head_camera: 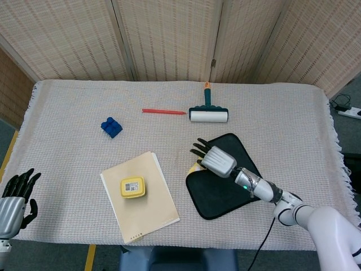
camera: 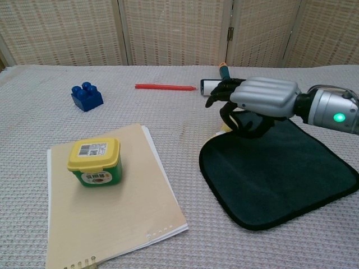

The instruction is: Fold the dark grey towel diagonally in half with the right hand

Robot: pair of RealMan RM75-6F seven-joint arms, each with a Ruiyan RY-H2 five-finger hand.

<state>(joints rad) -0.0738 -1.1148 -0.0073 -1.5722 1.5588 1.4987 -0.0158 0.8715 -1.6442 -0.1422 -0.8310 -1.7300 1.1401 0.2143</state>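
Woven screens (head_camera: 169, 39) behind, table under a pale knit cloth (head_camera: 73, 152).

Right hand (head_camera: 214, 160) is raised over the far-left corner of the dark grey towel (head_camera: 237, 180), knuckles up, fingers (camera: 220, 89) curled down. Chest view shows the towel corner pulled up off the cloth under the palm, so the hand has it gripped; exact contact between fingers and thumb is hidden. A small yellowish patch (head_camera: 194, 167) shows right below the fingers, at the towel's left edge; can't tell what it is.

Rest of the towel lies flat on the table, right of centre, rotated so its corners point roughly up and down in the head view. Forearm (head_camera: 265, 192) crosses over the towel toward the near-right edge, green LED (camera: 338, 117) lit at the wrist.

Relative to the towel:
- lint roller (head_camera: 208, 113) just beyond its far corner, handle pointing at the screens
- red pen (head_camera: 163, 112) left of the roller, far-left of the towel
- blue block (head_camera: 111, 126) well to the left
- notebook (head_camera: 158, 203) near-left, a yellow tub (head_camera: 132, 187) sitting on it

Left hand (head_camera: 14, 200) is off the table's near-left corner, well apart from the towel, fingers spread and holding nothing.
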